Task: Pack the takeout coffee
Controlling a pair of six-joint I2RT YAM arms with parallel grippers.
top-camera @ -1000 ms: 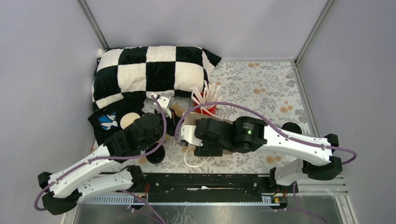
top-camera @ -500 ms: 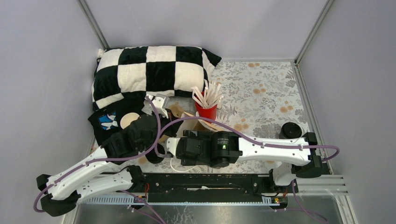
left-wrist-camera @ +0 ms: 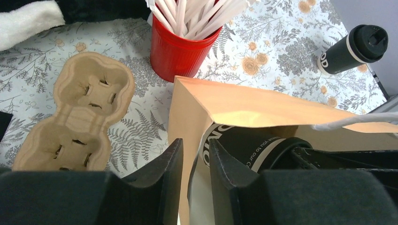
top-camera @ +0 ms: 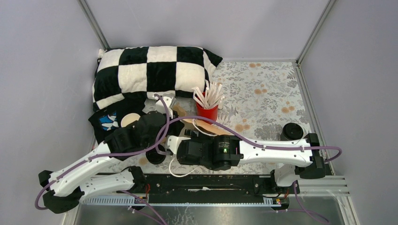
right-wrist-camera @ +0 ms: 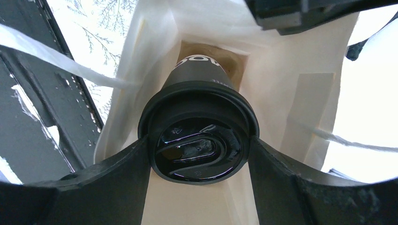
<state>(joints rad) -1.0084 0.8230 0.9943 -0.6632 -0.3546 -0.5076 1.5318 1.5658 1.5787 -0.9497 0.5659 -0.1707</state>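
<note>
One takeout coffee [right-wrist-camera: 199,108], dark-sided with a black lid, hangs inside the brown paper bag [left-wrist-camera: 234,101]. My right gripper [right-wrist-camera: 199,145] is shut on its lid, one finger on each side. From the left wrist the same cup [left-wrist-camera: 263,145] shows through the bag's mouth. My left gripper [left-wrist-camera: 195,154] straddles the bag's near wall, its jaws a little apart with the paper standing in the gap. A second lidded coffee [left-wrist-camera: 352,49] stands alone at the right of the table [top-camera: 292,131].
A red cup of white stirrers [left-wrist-camera: 180,56] stands just behind the bag. A cardboard cup carrier [left-wrist-camera: 80,117] lies to the bag's left. A checkered pillow [top-camera: 150,70] fills the back left, with black cloth [top-camera: 105,122] in front of it.
My right arm has swung left and lowered the coffee into the bag. My left jaws, pinched on the bag's wall before, have parted a little.
</note>
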